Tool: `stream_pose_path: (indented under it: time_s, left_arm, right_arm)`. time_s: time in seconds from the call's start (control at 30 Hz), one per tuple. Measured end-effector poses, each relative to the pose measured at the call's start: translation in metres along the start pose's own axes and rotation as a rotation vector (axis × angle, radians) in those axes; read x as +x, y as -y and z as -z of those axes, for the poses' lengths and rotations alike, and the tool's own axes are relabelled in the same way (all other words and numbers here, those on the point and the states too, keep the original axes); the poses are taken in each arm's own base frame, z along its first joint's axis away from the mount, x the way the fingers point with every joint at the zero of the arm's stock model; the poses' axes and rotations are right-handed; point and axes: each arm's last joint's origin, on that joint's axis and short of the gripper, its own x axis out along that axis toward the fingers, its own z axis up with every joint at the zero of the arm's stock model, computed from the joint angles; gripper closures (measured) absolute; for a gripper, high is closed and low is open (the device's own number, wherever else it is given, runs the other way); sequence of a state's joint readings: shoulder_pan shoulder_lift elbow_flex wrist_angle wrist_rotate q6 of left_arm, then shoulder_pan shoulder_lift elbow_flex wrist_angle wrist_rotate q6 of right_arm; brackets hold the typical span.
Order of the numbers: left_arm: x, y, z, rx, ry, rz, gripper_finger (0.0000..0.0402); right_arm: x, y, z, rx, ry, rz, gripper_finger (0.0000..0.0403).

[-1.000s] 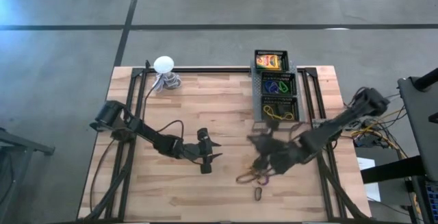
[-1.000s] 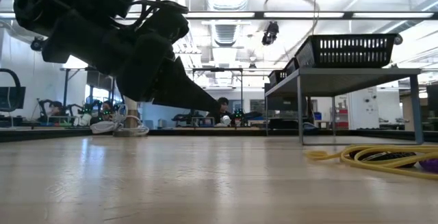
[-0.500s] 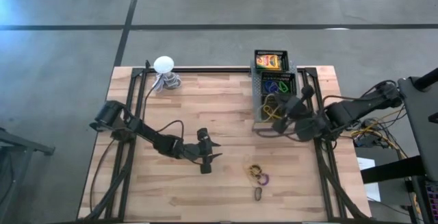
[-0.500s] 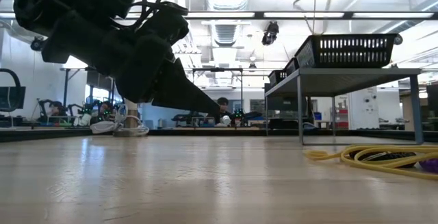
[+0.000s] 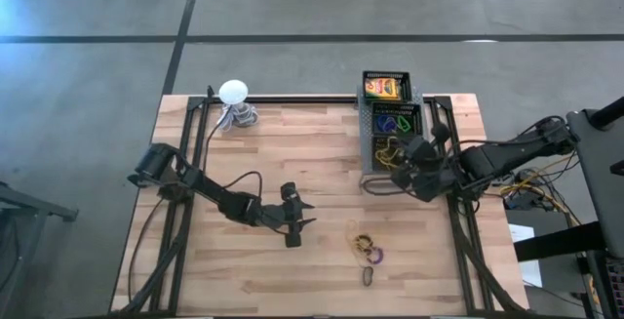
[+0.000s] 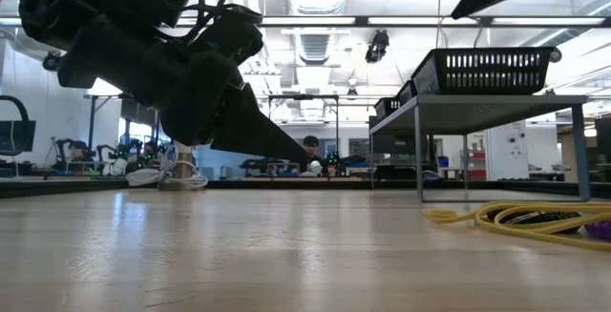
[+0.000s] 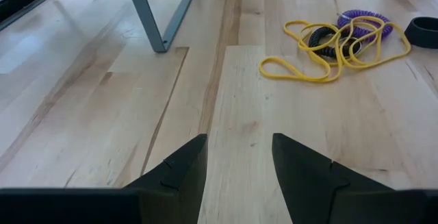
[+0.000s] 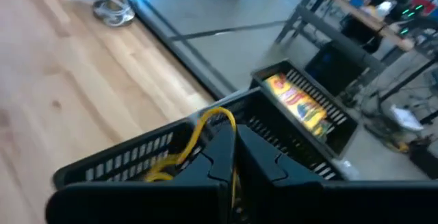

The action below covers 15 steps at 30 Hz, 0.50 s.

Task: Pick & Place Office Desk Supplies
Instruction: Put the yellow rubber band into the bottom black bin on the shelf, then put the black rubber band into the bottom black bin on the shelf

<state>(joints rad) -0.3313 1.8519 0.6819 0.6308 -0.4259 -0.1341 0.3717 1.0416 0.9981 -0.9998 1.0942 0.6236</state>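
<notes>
Rubber band (image 8: pixel 205 125), yellow, pinched in the right gripper (image 8: pixel 231 157); its fingers are clenched on it, and it loops up over the rim of the black tray (image 8: pixel 109 157). From above, that gripper (image 5: pixel 408 155) hangs over the nearest compartment of the tray (image 5: pixel 367 141), at the bench's right side. More yellow bands (image 5: pixel 392 153) already lie in that compartment, coloured rings (image 5: pixel 394 122) in the middle one, a yellow box (image 5: pixel 382 87) in the far one.

Left gripper (image 7: pixel 236 157) waits low over mid-bench (image 5: pixel 292 143), fingers spread and holding nothing, pointed toward the leftover pile: yellow bands (image 7: pixel 321 53) tangled with a purple ring (image 7: pixel 373 22) and a dark ring (image 7: pixel 321 38). From above, the pile (image 5: pixel 367 249) sits well apart from the tray, with a separate dark ring (image 5: pixel 369 276) just beyond.

Risks, as a guess: if let go now, the band could hang on the tray rim and spring back out onto the bench, since part of it loops outside. It may also cling to a finger. The tangled pile may lift as one clump.
</notes>
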Motion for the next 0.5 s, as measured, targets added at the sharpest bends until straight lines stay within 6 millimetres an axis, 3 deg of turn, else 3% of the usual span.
stream_pose_path:
  time_s: [0.37,0.5]
  left_arm:
    - [0.000,0.000,0.000,0.000,0.000,0.000,0.0233]
    - [0.000,0.000,0.000,0.003,0.000,0.000,0.0233]
  right_arm:
    - [-0.002,0.000,-0.002,0.126,-0.015,-0.044,0.0281]
    - [-0.006,-0.014,-0.008,0.133,-0.017,-0.189,0.0260]
